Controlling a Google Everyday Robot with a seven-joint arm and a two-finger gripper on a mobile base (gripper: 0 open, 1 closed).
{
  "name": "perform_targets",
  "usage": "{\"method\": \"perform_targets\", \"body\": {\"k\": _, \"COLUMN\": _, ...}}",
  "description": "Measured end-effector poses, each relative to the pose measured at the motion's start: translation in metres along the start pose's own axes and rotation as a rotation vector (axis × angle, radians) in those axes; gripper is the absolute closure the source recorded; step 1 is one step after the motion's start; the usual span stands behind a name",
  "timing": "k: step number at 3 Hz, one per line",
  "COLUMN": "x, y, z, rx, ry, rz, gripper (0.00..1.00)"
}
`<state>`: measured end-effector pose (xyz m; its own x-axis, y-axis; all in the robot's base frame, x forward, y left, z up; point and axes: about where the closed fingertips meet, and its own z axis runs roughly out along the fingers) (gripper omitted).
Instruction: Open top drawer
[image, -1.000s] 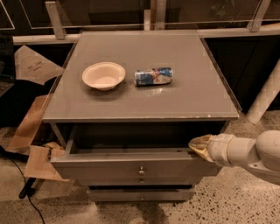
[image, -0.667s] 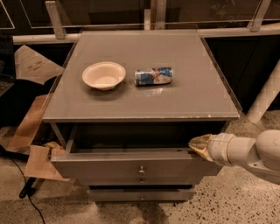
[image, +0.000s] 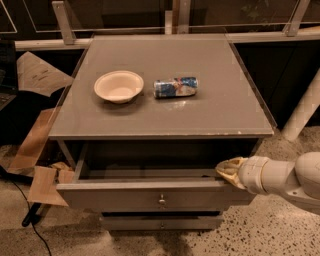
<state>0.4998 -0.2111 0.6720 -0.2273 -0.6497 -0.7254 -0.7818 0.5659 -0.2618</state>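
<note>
The top drawer (image: 125, 197) of the grey cabinet stands pulled out toward me. Its flat grey front carries a small round metal knob (image: 161, 200) at the centre, and its dark inside shows under the cabinet top. My gripper (image: 226, 170) comes in from the right on a white arm and rests at the drawer's right end, on the top edge of the front. A narrower lower drawer front (image: 160, 222) shows below, closed.
A white paper bowl (image: 118, 86) and a crushed blue can (image: 175, 87) lying on its side sit on the cabinet top (image: 210, 115). Cardboard pieces (image: 40, 150) and a black cable (image: 30, 215) lie on the floor at the left. A white post (image: 302, 112) stands at the right.
</note>
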Motion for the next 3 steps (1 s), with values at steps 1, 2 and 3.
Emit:
{"method": "perform_targets", "body": {"k": 1, "x": 0.0048, "y": 0.0127, "z": -0.0040, "rx": -0.023, "ry": -0.006, "rz": 0.013, "gripper": 1.00}}
{"method": "perform_targets", "body": {"k": 2, "x": 0.0040, "y": 0.0127, "z": -0.0047, "rx": -0.024, "ry": -0.007, "rz": 0.014, "gripper": 1.00}}
{"method": "perform_targets", "body": {"k": 3, "x": 0.0034, "y": 0.0192, "z": -0.0099, "rx": -0.034, "ry": -0.030, "rz": 0.011, "gripper": 1.00}}
